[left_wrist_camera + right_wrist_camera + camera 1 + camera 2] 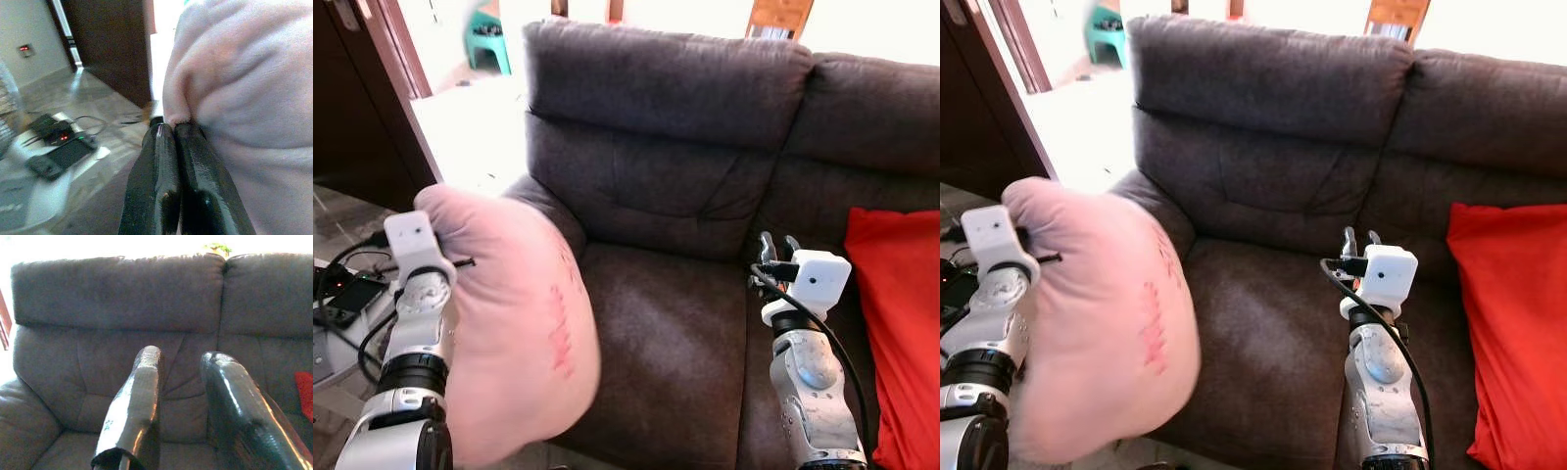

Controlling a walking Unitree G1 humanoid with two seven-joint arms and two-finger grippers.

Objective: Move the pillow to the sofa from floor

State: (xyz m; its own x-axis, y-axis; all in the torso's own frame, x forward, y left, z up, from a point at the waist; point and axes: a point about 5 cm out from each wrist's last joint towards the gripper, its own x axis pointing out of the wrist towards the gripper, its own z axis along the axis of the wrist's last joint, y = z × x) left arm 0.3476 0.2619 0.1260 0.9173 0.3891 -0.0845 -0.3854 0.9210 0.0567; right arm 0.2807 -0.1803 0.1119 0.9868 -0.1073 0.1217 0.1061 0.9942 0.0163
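Hanging off the floor at the lower left of the frame, the pink pillow (514,323) is carried by the left gripper (177,128), whose two black fingers are pressed tight together on a pinched fold at the pillow's edge; that thin bit of fabric is likely all it could close around, so the bulk droops below the wrist and leans against the sofa's armrest (548,211). The dark grey sofa (675,127) fills the middle and top of the frame, its left seat cushion (666,343) bare and seemingly the landing spot. The right gripper (181,367) is held out over the seat in the lower right, fingers a narrow gap apart and holding nothing, perhaps kept forward to steady or nudge the pillow once it lands. A red cushion (896,323) sits at the far right edge, and cables and black electronic devices (61,137) lie on a white table at the left
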